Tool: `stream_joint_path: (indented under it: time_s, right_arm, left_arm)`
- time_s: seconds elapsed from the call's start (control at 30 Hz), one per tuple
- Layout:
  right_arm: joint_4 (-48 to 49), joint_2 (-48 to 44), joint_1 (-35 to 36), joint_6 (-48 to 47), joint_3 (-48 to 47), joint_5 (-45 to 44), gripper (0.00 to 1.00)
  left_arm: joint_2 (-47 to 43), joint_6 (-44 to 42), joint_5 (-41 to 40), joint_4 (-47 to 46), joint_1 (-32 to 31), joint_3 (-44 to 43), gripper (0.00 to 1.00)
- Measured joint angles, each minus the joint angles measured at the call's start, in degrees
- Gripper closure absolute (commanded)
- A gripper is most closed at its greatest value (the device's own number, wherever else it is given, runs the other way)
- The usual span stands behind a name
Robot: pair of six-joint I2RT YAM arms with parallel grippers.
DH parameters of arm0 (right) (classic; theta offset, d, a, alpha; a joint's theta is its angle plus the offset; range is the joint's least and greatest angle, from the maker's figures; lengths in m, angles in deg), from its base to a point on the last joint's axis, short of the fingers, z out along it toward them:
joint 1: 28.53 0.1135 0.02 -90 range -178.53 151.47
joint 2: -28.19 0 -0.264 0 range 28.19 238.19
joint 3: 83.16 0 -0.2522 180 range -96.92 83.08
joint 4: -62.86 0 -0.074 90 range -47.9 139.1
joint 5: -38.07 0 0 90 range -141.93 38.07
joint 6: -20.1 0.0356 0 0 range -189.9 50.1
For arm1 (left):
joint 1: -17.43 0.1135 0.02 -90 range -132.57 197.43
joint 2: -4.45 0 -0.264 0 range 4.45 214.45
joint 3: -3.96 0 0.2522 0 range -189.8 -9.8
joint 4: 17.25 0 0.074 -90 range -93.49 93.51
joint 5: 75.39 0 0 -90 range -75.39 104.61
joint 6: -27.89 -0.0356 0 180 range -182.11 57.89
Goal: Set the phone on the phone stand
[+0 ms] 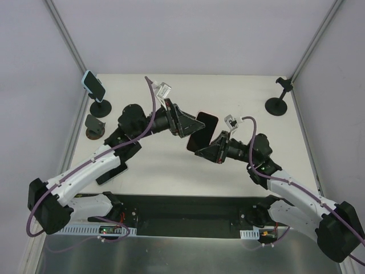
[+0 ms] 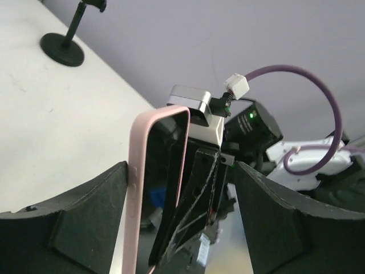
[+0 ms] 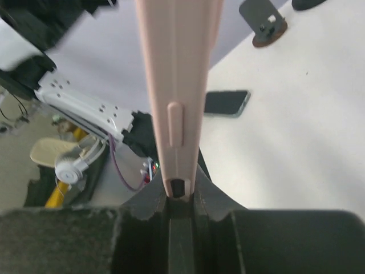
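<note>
A phone in a pink case (image 1: 204,129) hangs in the air over the middle of the table, between both arms. My right gripper (image 1: 209,146) is shut on its lower end; in the right wrist view the pink edge (image 3: 178,85) stands upright out of the closed gripper (image 3: 181,197). My left gripper (image 1: 193,124) is open around the phone (image 2: 139,188): one finger (image 2: 85,220) lies against the pink side and the other finger (image 2: 285,217) stands well apart. An empty black phone stand (image 1: 278,103) is at the back right corner, and its round base (image 2: 61,47) shows in the left wrist view.
At the back left another stand (image 1: 101,107) carries a phone in a light blue case (image 1: 94,85), with a small dark stand (image 1: 95,125) in front of it. A dark phone (image 1: 112,173) lies flat under the left arm. White walls enclose the table.
</note>
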Motion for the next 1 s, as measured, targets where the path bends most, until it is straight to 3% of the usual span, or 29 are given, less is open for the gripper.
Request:
stream_joint_path:
  time_s: [0.17,0.37,0.6,0.8,0.9,0.93,0.97,1.0]
  right_arm:
    - [-14.43,-1.90,-0.28,-11.85,-3.93,8.85,0.99]
    - [-25.42,-2.03,1.36,-20.06,-7.10,16.20,0.99]
    - [-33.24,0.63,5.33,-24.90,-10.03,20.00,0.99]
    - [-38.91,0.96,7.04,-29.33,-11.93,20.02,0.99]
    - [-40.79,1.55,7.52,-30.67,-12.46,19.87,0.99]
    - [-41.55,1.81,7.82,-30.91,-12.72,19.74,0.97]
    - [-42.42,2.10,8.09,-31.12,-13.00,19.74,0.86]
    - [-42.99,2.27,8.22,-31.39,-13.18,19.63,0.50]
  left_arm:
    - [-2.16,-10.29,7.69,21.73,4.09,-11.30,0.36]
    - [3.04,-19.63,21.84,40.28,7.98,-21.49,0.33]
    - [7.93,-27.67,30.84,55.06,5.42,-24.98,0.68]
    - [8.79,-33.31,32.26,63.39,4.46,-26.97,0.75]
    - [8.79,-35.04,32.50,66.31,4.50,-27.34,0.99]
    - [8.79,-36.11,32.52,66.86,4.48,-27.34,1.00]
    - [8.76,-37.05,32.54,67.41,4.46,-27.43,1.00]
    - [8.66,-37.64,32.30,67.95,4.44,-27.45,1.00]
